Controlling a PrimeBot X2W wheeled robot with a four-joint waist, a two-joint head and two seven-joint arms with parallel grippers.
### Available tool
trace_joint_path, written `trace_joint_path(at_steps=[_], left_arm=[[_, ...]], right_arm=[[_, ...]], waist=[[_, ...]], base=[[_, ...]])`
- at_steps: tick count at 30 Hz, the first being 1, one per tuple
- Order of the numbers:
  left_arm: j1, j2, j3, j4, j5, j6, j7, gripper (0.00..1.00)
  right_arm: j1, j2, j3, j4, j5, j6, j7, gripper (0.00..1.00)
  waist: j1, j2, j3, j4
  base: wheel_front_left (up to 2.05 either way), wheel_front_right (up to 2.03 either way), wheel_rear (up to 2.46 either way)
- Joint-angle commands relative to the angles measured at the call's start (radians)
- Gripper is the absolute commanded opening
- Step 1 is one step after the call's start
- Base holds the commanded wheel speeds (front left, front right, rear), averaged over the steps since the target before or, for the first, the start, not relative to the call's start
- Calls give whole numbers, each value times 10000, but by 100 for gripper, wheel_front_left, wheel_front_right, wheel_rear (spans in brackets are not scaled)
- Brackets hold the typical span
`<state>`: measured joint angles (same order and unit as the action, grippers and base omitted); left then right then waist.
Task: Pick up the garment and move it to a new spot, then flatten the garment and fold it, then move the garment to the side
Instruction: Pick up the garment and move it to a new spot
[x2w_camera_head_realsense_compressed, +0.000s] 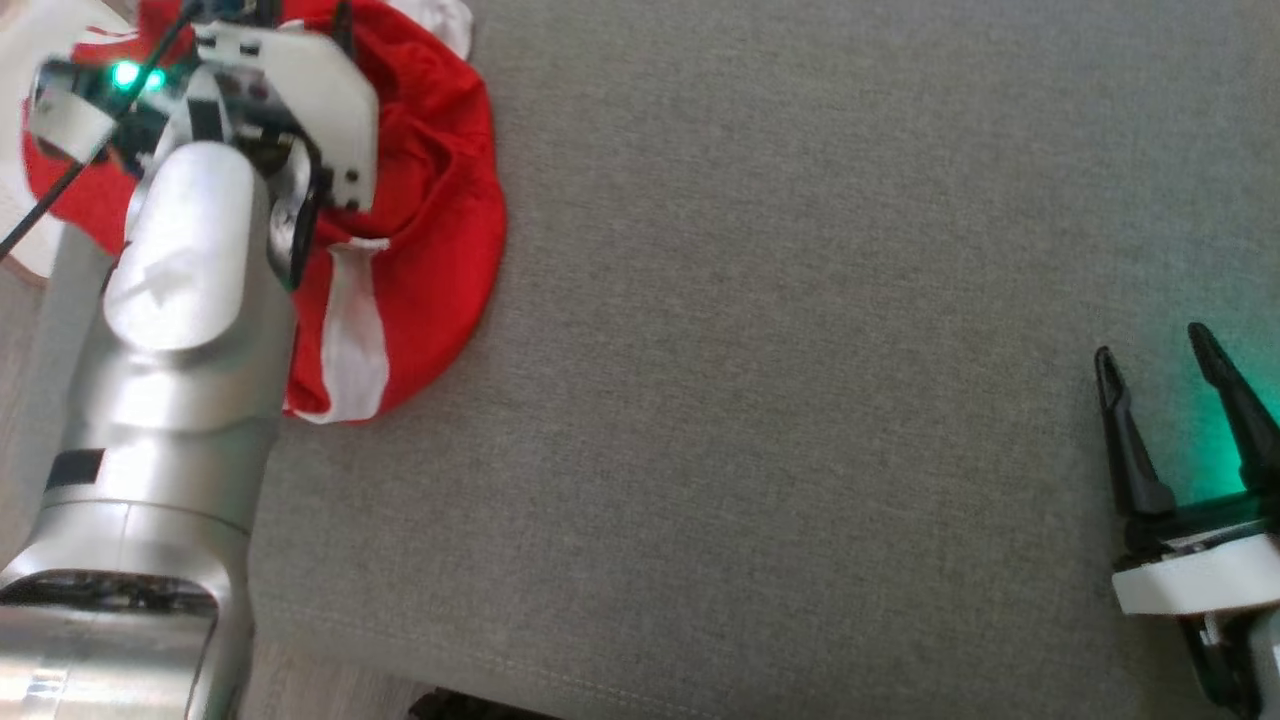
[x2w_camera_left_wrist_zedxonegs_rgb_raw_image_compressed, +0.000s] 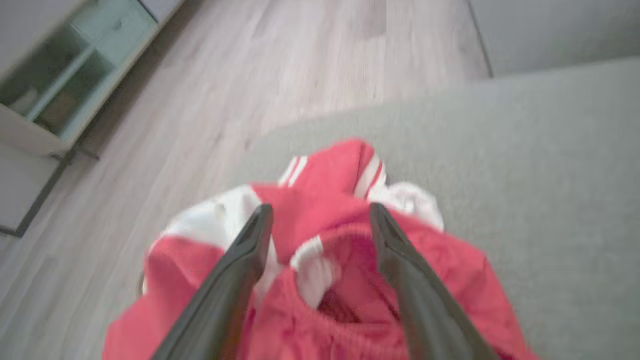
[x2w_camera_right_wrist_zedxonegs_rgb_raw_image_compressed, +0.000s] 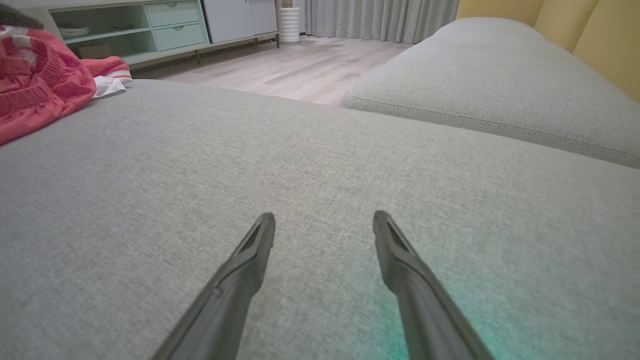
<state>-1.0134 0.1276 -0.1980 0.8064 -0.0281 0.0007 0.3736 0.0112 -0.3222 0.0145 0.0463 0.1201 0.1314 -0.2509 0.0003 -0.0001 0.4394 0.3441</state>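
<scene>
1. Step in hand: the first pick-up. The left gripper hangs over the garment, fingers spread, holding nothing.
2. The red-and-white garment lies crumpled at the far left corner of the grey cushion, neither flattened nor folded.
3. Next move, by judgement: lower, pinch a thick fold near the ribbed band, and carry it toward the cushion's bare middle.
4. The right gripper, spread and empty, sits by the near right edge, well apart from the garment.
5. Room: wooden floor, low cabinet, curtains, second cushion.
</scene>
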Motion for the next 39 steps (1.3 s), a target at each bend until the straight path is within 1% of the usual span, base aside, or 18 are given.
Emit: trace_joint_path(at_steps=[1,3,6,7,8,9,13,16,19,23,26,30,33,36,39], left_arm=[[-355,619,261,75,23,118,219,100],[-293,585,271,544,-50,145,477,100],[-237,612,239,891,-78,119,605,100],[-226,615,209,992,-85,90,574,83],[-236,618,205,1035,-107,82,444,4],[-263,635,183,1068,-98,94,285,0],[-542,687,32,1025,-35,24,-624,0],[-825,737,-135,914,49,-103,-1325,0],[-1153,808,-355,735,151,-347,-1836,0],[-1538,793,-830,238,202,-920,-2212,0],[-1804,862,-1337,-286,204,-1192,-2185,0],[-2100,997,-2133,-1149,-73,-1300,-2000,0],[-2371,1113,-2927,-1919,-773,-1308,-1862,0],[-2714,1174,-3375,-2593,-1548,-1310,-1779,0],[-3054,1007,-3606,-3014,-2292,-1311,-1793,0]], right_arm=[[113,-227,126,-373,106,-7,-109,100],[161,-243,102,-397,132,-7,-109,100],[165,-239,83,-403,132,-7,-109,100],[166,-234,77,-404,128,-7,-109,100],[162,-229,73,-406,121,-7,-109,100],[155,-222,70,-405,112,-7,-109,100],[133,-160,130,-324,108,-7,-109,100],[83,7,277,-183,132,-7,-109,100],[-19,299,468,22,160,-7,-109,100],[-170,898,746,373,172,-7,-109,100],[-258,1438,914,619,169,-7,-109,100],[-236,2092,1106,893,182,-7,-109,100],[-176,2394,1197,1011,228,-7,-109,100],[-137,2564,1243,1069,283,-7,-109,100],[-188,2652,1255,1075,358,-7,-109,100]], waist=[[-3,1,134,-138],[-3,1,147,-153],[-3,1,170,-145],[-3,1,184,-131],[-3,1,202,-111],[-3,1,212,-87],[-3,1,89,25],[-3,1,-286,11],[-3,1,-890,-123],[-3,1,-1919,-542],[-3,1,-2679,-1079],[-3,1,-3523,-2043],[-3,1,-3929,-2874],[-3,1,-4106,-3731],[-3,1,-4071,-4552]], base=[[0,0,0],[0,0,0],[0,0,0],[0,0,0],[0,0,0],[0,0,0],[0,0,0],[0,0,0],[0,0,0],[0,0,0],[0,0,0],[0,0,0],[0,0,0],[0,0,0],[0,0,0]])
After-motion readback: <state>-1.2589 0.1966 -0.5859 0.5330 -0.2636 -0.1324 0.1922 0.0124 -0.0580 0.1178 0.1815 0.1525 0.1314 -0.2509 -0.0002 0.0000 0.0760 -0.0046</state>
